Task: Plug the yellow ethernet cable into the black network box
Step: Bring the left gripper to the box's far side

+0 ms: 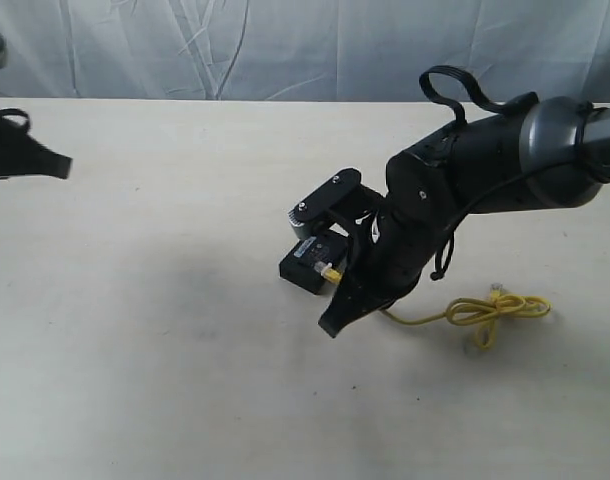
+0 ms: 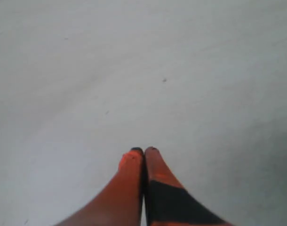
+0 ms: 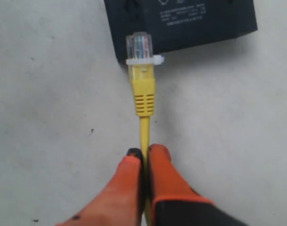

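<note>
Right end effector (image 3: 143, 151): orange fingertips pressed together on the yellow ethernet cable (image 3: 144, 96), gripping the cord just behind its ribbed yellow boot. The cable's clear plug (image 3: 139, 46) points at the side of the black network box (image 3: 181, 23), and its tip overlaps the box's edge in the right wrist view. Whether it sits in a port cannot be determined; no socket is visible. The box's top face carries pale print, too small to read, and the frame cuts off its far part.

Exterior view: the right arm covers part of the box (image 1: 307, 262), and only a short yellow piece shows at the box's near edge. The remaining cable trails away from the arm to a loose knotted loop (image 1: 490, 308) lying flat, well apart from the box.

Left end effector (image 2: 144, 150): fingers closed against each other, holding nothing, above bare surface. Its arm (image 1: 15, 150) is cut off by the exterior view's left edge.

The surface (image 1: 165, 350) is pale cream and matte, with a few small dark specks. A wrinkled pale cloth backdrop (image 1: 285, 50) hangs behind it.
</note>
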{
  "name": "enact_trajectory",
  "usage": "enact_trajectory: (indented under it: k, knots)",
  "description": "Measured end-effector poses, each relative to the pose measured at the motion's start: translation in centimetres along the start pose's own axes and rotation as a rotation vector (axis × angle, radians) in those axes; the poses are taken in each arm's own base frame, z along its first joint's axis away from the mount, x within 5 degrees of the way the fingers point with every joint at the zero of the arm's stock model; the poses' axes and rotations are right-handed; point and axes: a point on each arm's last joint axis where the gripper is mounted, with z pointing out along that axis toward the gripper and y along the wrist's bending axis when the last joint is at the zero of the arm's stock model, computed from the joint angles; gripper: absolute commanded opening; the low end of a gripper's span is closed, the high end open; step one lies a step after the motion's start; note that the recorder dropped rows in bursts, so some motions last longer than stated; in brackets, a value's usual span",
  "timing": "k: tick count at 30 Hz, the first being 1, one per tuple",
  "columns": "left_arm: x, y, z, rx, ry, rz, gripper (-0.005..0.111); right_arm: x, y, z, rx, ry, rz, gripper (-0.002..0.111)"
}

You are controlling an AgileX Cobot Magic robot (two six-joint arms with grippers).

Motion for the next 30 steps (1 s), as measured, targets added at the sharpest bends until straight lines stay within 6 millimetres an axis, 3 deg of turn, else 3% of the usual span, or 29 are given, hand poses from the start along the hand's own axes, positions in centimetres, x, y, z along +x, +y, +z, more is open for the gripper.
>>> enact_trajectory:
  k: [7,13,16,22,30]
  knots:
    - [-4.5,-3.7,8.5,0.239,0.039,0.163,0.000,0.4,-0.3,0.0,0.032,0.045,-0.027,-0.001]
    - [-5.7,-7.2,14.3,0.611,0.022,0.192,0.000,0.8,-1.6,0.0,0.087,0.064,0.068,-0.001]
    - [-5.7,-9.0,15.9,0.699,0.014,0.239,0.000,0.7,-1.8,0.0,0.091,0.048,0.061,-0.001]
    - [-4.3,-12.8,17.3,0.847,0.013,0.434,0.000,0.5,-1.7,0.0,0.091,0.031,0.043,-0.001]
    - [-3.2,-13.8,17.6,0.931,0.029,0.527,0.000,0.9,-1.6,1.4,0.081,0.073,0.041,-0.001]
